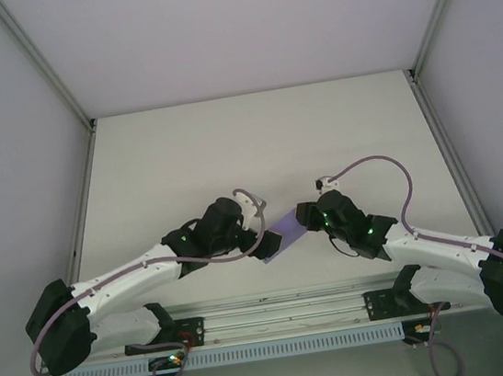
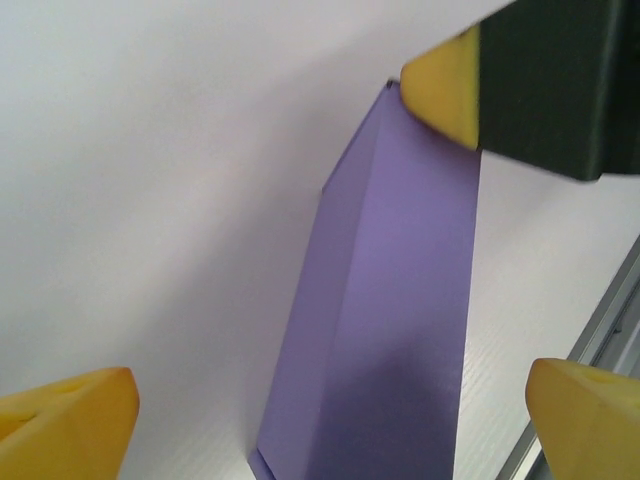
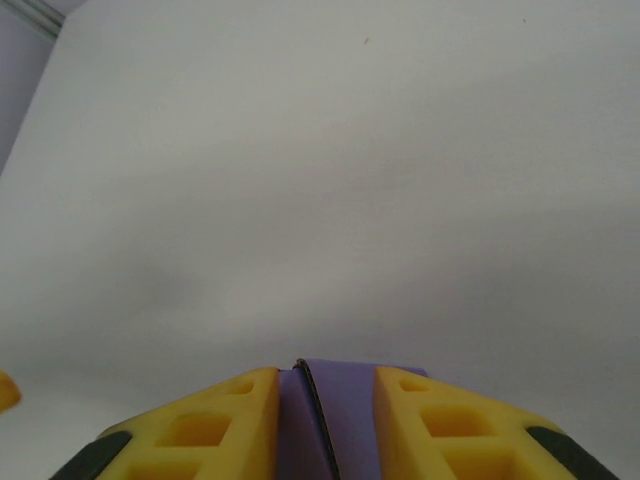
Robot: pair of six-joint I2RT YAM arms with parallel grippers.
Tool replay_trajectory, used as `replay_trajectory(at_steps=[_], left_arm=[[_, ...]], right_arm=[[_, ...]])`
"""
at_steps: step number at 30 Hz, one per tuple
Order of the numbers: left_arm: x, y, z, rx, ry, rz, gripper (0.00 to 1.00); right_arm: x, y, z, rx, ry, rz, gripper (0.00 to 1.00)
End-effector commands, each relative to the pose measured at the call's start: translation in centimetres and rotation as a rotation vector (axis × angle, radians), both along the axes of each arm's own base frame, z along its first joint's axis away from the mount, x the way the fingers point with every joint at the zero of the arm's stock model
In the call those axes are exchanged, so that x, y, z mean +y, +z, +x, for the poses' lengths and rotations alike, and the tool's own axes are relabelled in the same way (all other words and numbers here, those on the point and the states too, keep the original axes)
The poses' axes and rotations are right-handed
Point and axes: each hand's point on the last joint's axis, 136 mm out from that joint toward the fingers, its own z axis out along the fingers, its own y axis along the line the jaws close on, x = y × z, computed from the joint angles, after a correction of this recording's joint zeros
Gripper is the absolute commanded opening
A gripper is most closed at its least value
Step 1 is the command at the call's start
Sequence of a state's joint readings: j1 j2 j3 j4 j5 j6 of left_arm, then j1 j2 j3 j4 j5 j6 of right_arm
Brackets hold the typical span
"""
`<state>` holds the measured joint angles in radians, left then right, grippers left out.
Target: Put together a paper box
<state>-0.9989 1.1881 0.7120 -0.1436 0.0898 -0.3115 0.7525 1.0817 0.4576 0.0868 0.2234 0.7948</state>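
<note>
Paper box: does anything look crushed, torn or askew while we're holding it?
Nothing looks damaged. The paper box has flat faces and straight creases. The right gripper pinches one end; the left gripper stands open on either side without touching. One dark seam line shows at the pinched end, possibly a flap edge not fully flush.

Box (image 1: 282, 240) from above: too small to tell flaps or seams; its ends tuck under the left hand (image 1: 259, 233) and right hand (image 1: 304, 220).
Box (image 2: 390, 300) at left wrist: near end cut off by the bottom edge; far corner behind a right finger (image 2: 445, 90).
Left fingers (image 2: 75, 415): just the tips in the bottom corners, the rest cut off.
Box (image 3: 352, 425) at right wrist: a narrow strip between the right fingers (image 3: 225, 425); the rest hidden by them and the bottom edge.
Yellow bit (image 3: 4, 392): cut by the left edge, cannot tell what.
Rail (image 2: 600, 320): blurred, cut by the right edge.
</note>
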Motion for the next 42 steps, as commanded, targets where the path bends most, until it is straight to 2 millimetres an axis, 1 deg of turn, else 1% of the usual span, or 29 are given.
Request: replay_trajectory(at_steps=[1,2,7,10,12,14,17,19,20,21,22,23,24,26,28,29,30,31,33,36,38,42], left_arm=[[0.3,0.3,0.5,-0.033,-0.021,0.047,1.00],[0.5,0.4,0.8,-0.031,-0.008,0.046,1.00],[0.9,1.2,1.5,-0.035,0.025,-0.009,1.00],[1.8,1.4,2.1,-0.042,0.065,-0.018,1.00],[2.3,1.4,2.5,-0.051,0.087,-0.016,1.00],[2.9,1.7,3.0,-0.070,0.114,-0.009,1.00],[4.1,2.1,4.0,-0.093,0.175,0.001,1.00],[5.0,2.5,4.5,-0.099,0.219,-0.006,1.00],[5.6,2.6,4.9,-0.103,0.251,-0.002,1.00],[6.5,2.5,5.3,-0.105,0.293,0.007,1.00],[7.5,2.5,5.8,-0.105,0.345,0.016,1.00],[8.5,2.5,6.2,-0.104,0.389,0.020,1.00],[9.5,2.4,6.6,-0.097,0.434,0.027,1.00],[11.8,2.0,7.1,-0.082,0.529,0.039,1.00],[14.1,1.4,7.4,-0.056,0.622,0.054,1.00],[15.3,1.1,7.5,-0.043,0.676,0.066,1.00],[16.6,0.7,7.5,-0.024,0.732,0.076,1.00],[17.6,0.3,7.3,0.001,0.778,0.079,1.00],[19.0,-0.3,6.8,0.042,0.828,0.083,1.00],[20.6,-1.1,6.0,0.065,0.884,0.104,1.00],[21.3,-1.5,5.6,0.074,0.909,0.112,1.00],[22.2,-1.9,4.8,0.097,0.929,0.144,1.00]], right_arm=[[-2.2,-4.3,-2.6,0.172,0.006,-0.158,0.36],[-2.3,-4.1,-2.4,0.169,-0.001,-0.163,0.39],[-2.0,-2.2,-1.6,0.119,0.007,-0.163,0.42],[-1.7,-1.1,-1.0,0.093,0.014,-0.155,0.52],[-1.6,-0.2,-0.6,0.070,0.019,-0.156,0.55],[-1.2,0.8,-0.1,0.037,0.035,-0.158,0.61],[-0.8,2.6,0.6,-0.019,0.067,-0.178,0.65],[-0.5,3.8,0.9,-0.068,0.113,-0.213,0.72],[-0.2,4.5,1.0,-0.109,0.156,-0.235,0.77],[0.6,5.2,1.0,-0.161,0.243,-0.260,0.86],[1.7,5.9,0.6,-0.225,0.374,-0.290,0.95],[2.9,6.3,-0.4,-0.284,0.531,-0.321,1.00],[4.0,6.6,-1.8,-0.339,0.689,-0.349,1.00],[5.5,6.6,-5.2,-0.415,0.994,-0.394,1.00],[6.2,5.8,-9.5,-0.497,1.330,-0.412,1.00],[6.3,5.5,-11.0,-0.540,1.447,-0.421,1.00],[6.4,5.4,-11.5,-0.574,1.511,-0.431,0.99],[6.6,5.3,-11.0,-0.593,1.523,-0.465,1.00],[6.7,5.2,-9.9,-0.581,1.535,-0.533,1.00],[6.5,3.6,-8.8,-0.552,1.608,-0.678,1.00],[6.7,2.9,-7.7,-0.525,1.621,-0.760,1.00],[7.0,1.5,-5.9,-0.433,1.661,-0.838,0.99]])
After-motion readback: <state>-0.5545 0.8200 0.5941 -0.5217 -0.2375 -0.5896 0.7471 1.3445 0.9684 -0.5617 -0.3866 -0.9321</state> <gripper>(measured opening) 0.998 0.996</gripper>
